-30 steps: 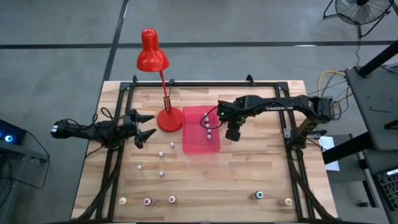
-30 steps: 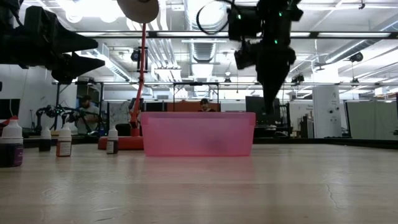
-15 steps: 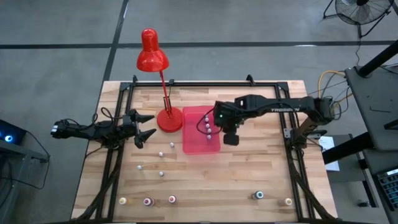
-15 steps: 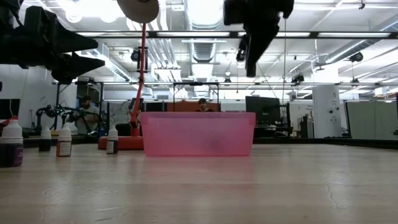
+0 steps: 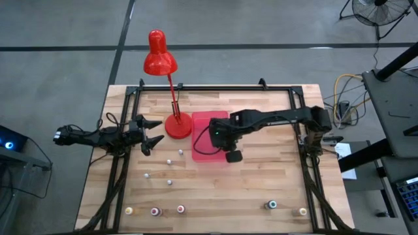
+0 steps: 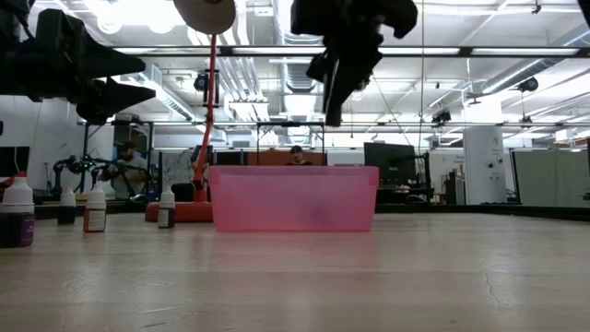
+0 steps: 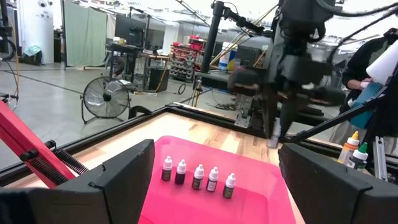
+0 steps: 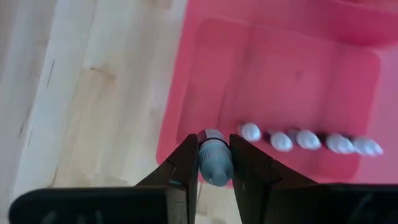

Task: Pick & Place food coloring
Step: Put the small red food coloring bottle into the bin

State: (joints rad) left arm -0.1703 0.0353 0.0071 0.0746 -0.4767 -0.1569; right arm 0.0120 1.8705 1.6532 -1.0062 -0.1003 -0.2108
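The right tool (image 8: 214, 163) hangs above the pink tray (image 5: 199, 149), jaws pinched tight on one food coloring bottle (image 8: 214, 158), which sits upright between the fingers (image 8: 185, 163) over the tray's edge with bare counter (image 8: 93, 93) just beyond it. Five bottles already in the tray (image 7: 198, 177) stand in a row directly ahead of the tool.

We judge the main risk is release position: the held bottle is above the wall, not the tray floor, so letting go here could bounce it off the rim onto the counter. Coming down too near the row could also knock those bottles over, since they stand close together. The grip is narrow on a small round body, so it could twist out.

The left tool (image 5: 149, 133) waits with jaws spread wide, empty, just beside the red lamp (image 5: 175, 125), with loose bottles (image 5: 169, 161) on the counter near it.

Against a second ago, we see the right tool has moved from just past the tray's far side in over the tray, toward the lamp; the left arm has not shifted.
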